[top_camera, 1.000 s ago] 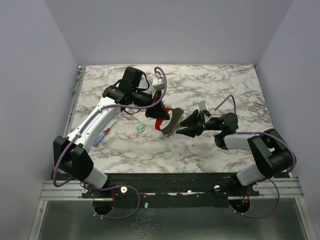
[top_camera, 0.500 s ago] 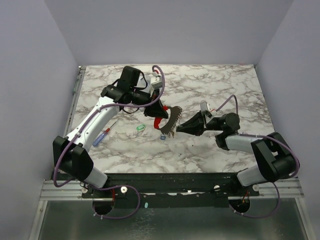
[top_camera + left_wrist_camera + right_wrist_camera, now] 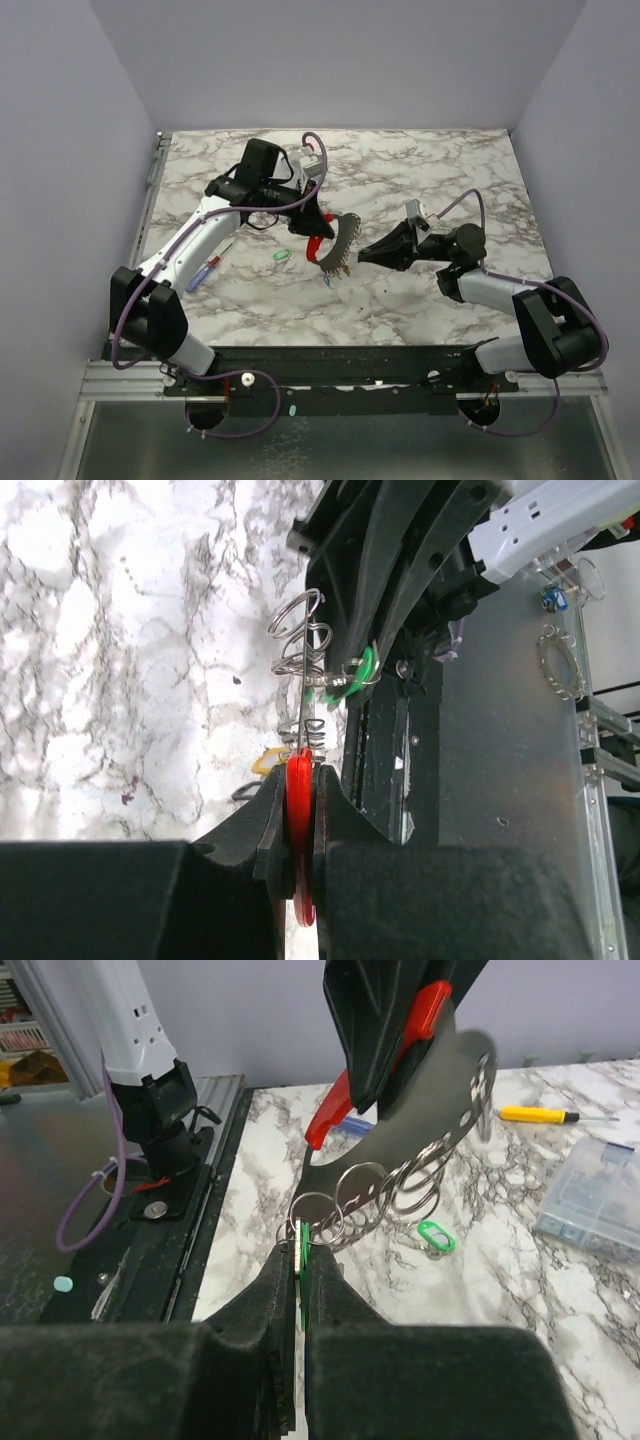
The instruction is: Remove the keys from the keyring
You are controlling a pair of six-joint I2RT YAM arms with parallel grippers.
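L gripper (image 3: pixel 298 800): shut tight, both pads pinching the flat red handle of the keyring edge-on; nothing else in its grip.
R gripper (image 3: pixel 302 1250): closed, pads clamped on the green key; tip meets the keyring's lower end from the R.
Keyring (image 3: pixel 440 1100): held in the air over mid-table, a bit L of centre, clear of the surface. Grey matte arc-shaped plate w/ small holes along its curved edge; glossy red plastic handle running between its two ends.
Split rings (image 3: pixel 365 1195): thin silvery wire coils, several overlapping, hanging off the plate's edge.
Green key (image 3: pixel 352 672): translucent green plastic tag on a ring, caught betw. the R fingers; seen only as a thin sliver in the R wrist view.
Yellowish key (image 3: pixel 265 762): small yellow tag low on the ring bunch, just beside the L finger; shape unclear.
Loose green key (image 3: pixel 281 256): flat oval green tag, lying on the table just L of the keyring, apart from it.
Table (image 3: pixel 450 180): white marble-look top, grey-purple veins, smooth.
Screwdriver (image 3: pixel 207 268): red-and-blue, slim, lying diagonal nr the L edge.
Screwdriver (image 3: pixel 545 1115): yellow handle, thin metal shaft, flat on the table beyond the keyring.
Clear box (image 3: pixel 595 1195): see-through plastic, ribbed compartments, nr the yellow screwdriver.
Writing: any print on tags too small to read.
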